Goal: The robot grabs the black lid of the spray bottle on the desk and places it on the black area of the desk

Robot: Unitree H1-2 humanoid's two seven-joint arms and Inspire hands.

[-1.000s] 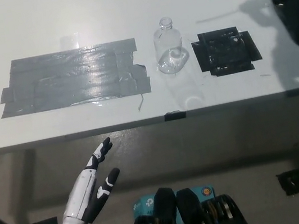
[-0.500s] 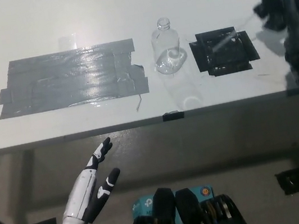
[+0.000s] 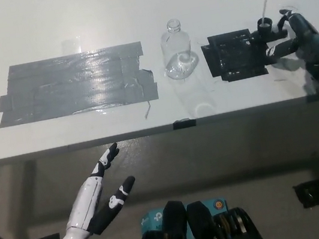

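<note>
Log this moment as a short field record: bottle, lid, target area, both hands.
bottle: clear spray bottle, upright on the white desk, neck open, no lid on it
lid: black lid with its thin tube pointing up, standing at the black area's right edge
target: black area, right of the bottle
right hand: black right hand, fingers open by the lid
left hand: white left hand, open, below the desk edge
</note>
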